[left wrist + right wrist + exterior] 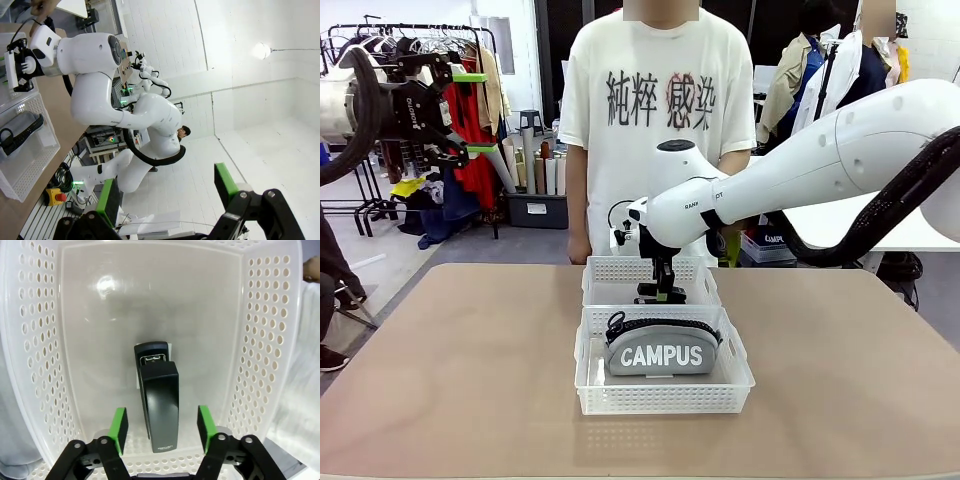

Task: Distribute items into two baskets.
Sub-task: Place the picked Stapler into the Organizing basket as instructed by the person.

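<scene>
A grey "CAMPUS" pouch [660,352] lies in the near basket [665,402], also seen as the pouch [20,132] in the left wrist view. The black stapler [159,410] rests on the floor of the far basket [260,340], which sits behind the near one as the far basket [620,268]. My right gripper [662,290] reaches down into that far basket. Its fingers stand open on either side of the stapler with gaps on both sides, as the right gripper [161,426] shows. My left gripper [475,112] hangs open and high at the far left, holding nothing.
A person [655,130] in a white printed shirt stands right behind the far basket. The tan table [470,350] has bare room left and right of the baskets. A clothes rack and boxes stand beyond the table's far-left corner.
</scene>
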Controlling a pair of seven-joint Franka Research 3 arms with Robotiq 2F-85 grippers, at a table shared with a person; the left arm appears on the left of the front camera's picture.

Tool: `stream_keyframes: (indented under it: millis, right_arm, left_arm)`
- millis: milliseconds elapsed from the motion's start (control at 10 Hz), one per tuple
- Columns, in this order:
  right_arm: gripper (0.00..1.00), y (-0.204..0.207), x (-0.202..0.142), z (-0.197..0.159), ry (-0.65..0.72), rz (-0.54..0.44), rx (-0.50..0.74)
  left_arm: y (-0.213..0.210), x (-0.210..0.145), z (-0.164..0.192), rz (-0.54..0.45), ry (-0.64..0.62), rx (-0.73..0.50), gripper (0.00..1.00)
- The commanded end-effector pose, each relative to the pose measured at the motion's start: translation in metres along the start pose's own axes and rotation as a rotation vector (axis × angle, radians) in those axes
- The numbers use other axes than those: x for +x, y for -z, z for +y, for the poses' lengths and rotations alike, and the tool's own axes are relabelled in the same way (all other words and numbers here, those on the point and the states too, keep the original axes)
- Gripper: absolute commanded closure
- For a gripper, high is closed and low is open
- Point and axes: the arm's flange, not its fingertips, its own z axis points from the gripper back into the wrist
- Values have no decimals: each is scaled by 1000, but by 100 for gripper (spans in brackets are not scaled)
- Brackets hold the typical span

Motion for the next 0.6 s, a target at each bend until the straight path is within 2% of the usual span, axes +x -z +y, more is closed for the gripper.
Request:
stream_keyframes:
  millis: [0, 500]
  right_arm:
    - [0, -5, 2, -6, 32, 30, -15]
    - [0, -30, -1, -14, 109, -3, 63]
  left_arm:
    - [-1, -1, -1, 3, 2, -5, 0]
    - [-1, -1, -1, 3, 2, -5, 0]
